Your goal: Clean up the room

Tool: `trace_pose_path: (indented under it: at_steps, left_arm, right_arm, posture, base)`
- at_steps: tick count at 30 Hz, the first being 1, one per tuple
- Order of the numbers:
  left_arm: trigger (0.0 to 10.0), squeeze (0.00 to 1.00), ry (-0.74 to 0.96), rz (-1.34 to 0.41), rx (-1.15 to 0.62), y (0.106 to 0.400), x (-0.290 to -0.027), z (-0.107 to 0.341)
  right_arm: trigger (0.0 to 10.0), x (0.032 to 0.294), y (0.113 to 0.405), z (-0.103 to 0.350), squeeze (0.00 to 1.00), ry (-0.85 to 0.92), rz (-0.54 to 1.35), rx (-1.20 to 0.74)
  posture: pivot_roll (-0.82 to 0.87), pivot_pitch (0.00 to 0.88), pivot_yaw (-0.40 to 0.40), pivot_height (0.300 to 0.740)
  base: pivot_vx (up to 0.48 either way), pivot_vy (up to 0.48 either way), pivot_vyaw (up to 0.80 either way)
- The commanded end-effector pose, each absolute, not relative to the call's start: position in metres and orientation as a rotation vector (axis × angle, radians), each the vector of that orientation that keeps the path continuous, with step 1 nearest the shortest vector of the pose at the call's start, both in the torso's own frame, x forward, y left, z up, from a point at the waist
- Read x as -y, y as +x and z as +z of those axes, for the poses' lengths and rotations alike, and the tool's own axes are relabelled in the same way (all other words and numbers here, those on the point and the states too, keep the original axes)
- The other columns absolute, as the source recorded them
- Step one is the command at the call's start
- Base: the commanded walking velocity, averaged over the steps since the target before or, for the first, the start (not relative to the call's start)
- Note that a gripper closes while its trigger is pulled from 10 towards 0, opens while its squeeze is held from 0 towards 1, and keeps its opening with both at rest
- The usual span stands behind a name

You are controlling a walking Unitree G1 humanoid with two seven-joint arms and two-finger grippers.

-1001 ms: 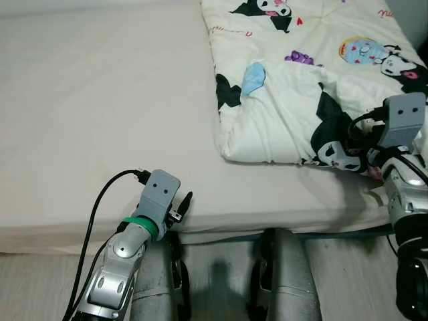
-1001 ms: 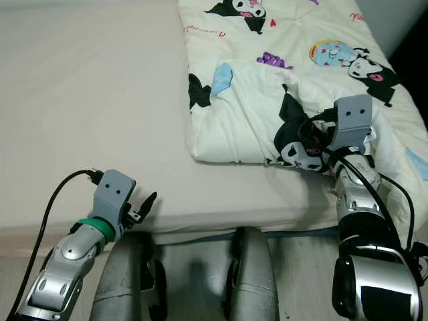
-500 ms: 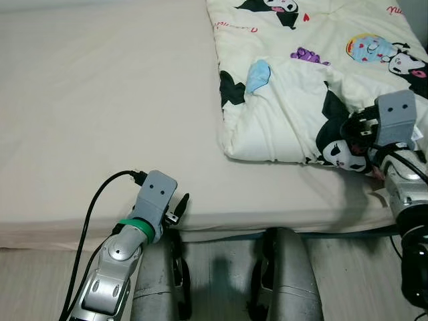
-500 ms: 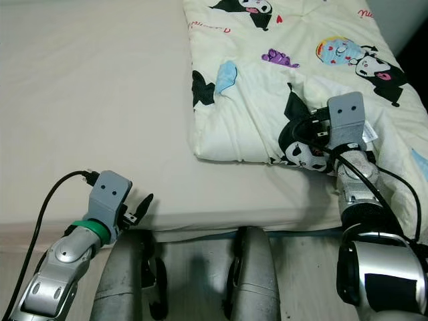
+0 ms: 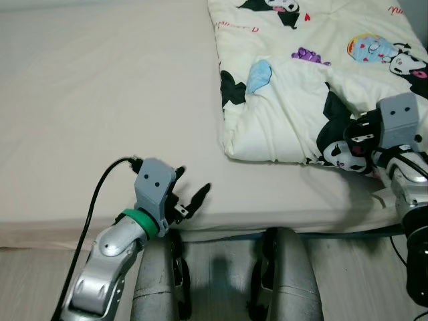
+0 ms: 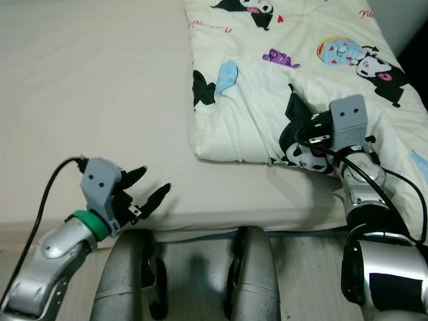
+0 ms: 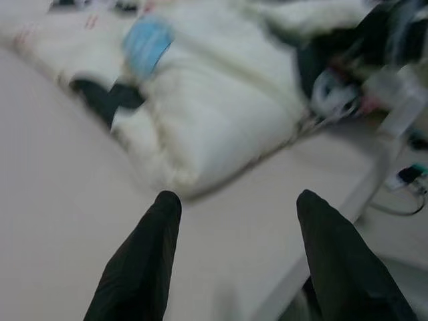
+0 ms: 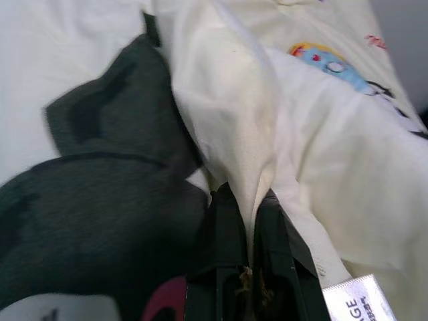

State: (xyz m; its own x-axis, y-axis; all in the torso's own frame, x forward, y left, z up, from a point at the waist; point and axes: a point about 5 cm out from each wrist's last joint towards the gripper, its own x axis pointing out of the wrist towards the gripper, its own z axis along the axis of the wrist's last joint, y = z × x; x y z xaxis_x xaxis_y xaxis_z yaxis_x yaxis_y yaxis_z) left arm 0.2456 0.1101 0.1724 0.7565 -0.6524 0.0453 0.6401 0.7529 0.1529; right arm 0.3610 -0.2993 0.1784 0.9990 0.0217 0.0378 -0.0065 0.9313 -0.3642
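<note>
A cream quilt (image 5: 314, 80) printed with black-and-white cartoon figures lies folded over on the right side of the bed (image 5: 100, 100). My right gripper (image 8: 247, 231) is shut on a fold of the quilt's near edge, and the cloth rises from between its fingers (image 8: 224, 234). In the eye views that gripper (image 6: 311, 137) sits partway along the quilt's front edge. My left gripper (image 5: 190, 197) hangs open at the bed's front edge, left of the quilt, with nothing between its fingers (image 7: 150, 241).
The beige sheet (image 5: 87, 80) is bare on the left and middle of the bed. My two grey legs (image 5: 281, 281) stand against the bed's front side on a light wooden floor (image 5: 27, 281). A black cable (image 5: 93, 207) runs along my left arm.
My left gripper has opened and turned toward the quilt. My right gripper, still shut on the quilt's edge, has shifted a little to the left along it.
</note>
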Motion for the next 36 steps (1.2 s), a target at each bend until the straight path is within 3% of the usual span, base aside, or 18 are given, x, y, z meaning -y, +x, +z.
trace_pose_path:
  at_steps: [1,10,11,12,13,16,18,24,27,32,33,36]
  left_arm:
    - [10.0,0.00,0.131,-0.773,0.109,0.240,-0.105,0.178]
    - [10.0,0.00,0.106,-0.823,0.132,0.236,-0.100,0.189]
    - [10.0,0.00,0.080,-0.833,0.132,0.236,-0.099,0.193]
    - [10.0,0.00,0.080,-0.833,0.132,0.236,-0.099,0.193]
    - [10.0,0.00,0.057,-0.841,0.128,0.236,-0.099,0.195]
    - [10.0,0.00,0.039,-0.846,0.124,0.236,-0.099,0.195]
    - [10.0,0.00,0.009,-0.862,0.125,0.237,-0.097,0.198]
    - [10.0,0.00,-0.022,-0.877,0.130,0.237,-0.094,0.202]
    - [10.0,0.00,-0.054,-0.864,0.140,0.241,-0.093,0.207]
    - [10.0,0.00,-0.065,-0.840,0.139,0.244,-0.094,0.208]
    - [10.0,0.00,-0.064,-0.821,0.139,0.246,-0.095,0.209]
    - [10.0,0.00,-0.063,-0.792,0.142,0.248,-0.096,0.209]
  right_arm:
    - [0.0,0.289,0.361,0.170,0.00,-0.361,0.095,0.033]
    - [0.0,0.277,0.355,0.156,0.00,-0.362,0.229,0.011]
    - [0.0,0.264,0.343,0.141,0.00,-0.351,0.363,-0.004]
    - [0.0,0.264,0.343,0.141,0.00,-0.351,0.363,-0.004]
    - [0.0,0.248,0.324,0.130,0.00,-0.307,0.516,-0.012]
    - [0.0,0.232,0.305,0.124,0.00,-0.252,0.651,-0.022]
    - [0.0,0.207,0.272,0.122,0.00,-0.157,0.851,-0.058]
    - [0.0,0.193,0.252,0.121,0.00,-0.104,0.990,-0.101]
    - [0.0,0.168,0.224,0.118,0.00,-0.038,1.227,-0.180]
    - [0.0,0.161,0.212,0.113,0.00,-0.044,1.329,-0.243]
    - [10.0,0.161,0.209,0.113,0.00,-0.052,1.345,-0.262]
    - [10.0,0.160,0.207,0.118,0.00,-0.036,1.364,-0.270]
  posture:
    - [0.10,0.203,0.091,0.595]
    - [0.09,0.201,0.075,0.595]
    - [0.08,0.205,0.070,0.595]
    - [0.08,0.205,0.070,0.595]
    - [0.06,0.210,0.067,0.595]
    - [0.05,0.213,0.066,0.595]
    - [0.04,0.214,0.065,0.595]
    - [0.03,0.214,0.062,0.595]
    - [0.03,0.211,0.060,0.595]
    - [0.02,0.210,0.055,0.595]
    - [0.03,0.210,0.054,0.595]
    - [0.02,0.207,0.053,0.595]
  base:
    - [0.000,0.000,0.00]
    - [0.000,0.000,0.00]
    - [0.000,0.000,0.00]
    - [0.000,0.000,0.00]
    - [0.000,0.000,0.00]
    - [0.000,0.000,0.00]
    - [0.000,0.000,0.00]
    - [0.000,0.000,0.00]
    - [0.000,0.000,0.00]
    - [0.000,0.000,0.00]
    - [0.000,0.000,0.00]
    - [0.000,0.000,0.00]
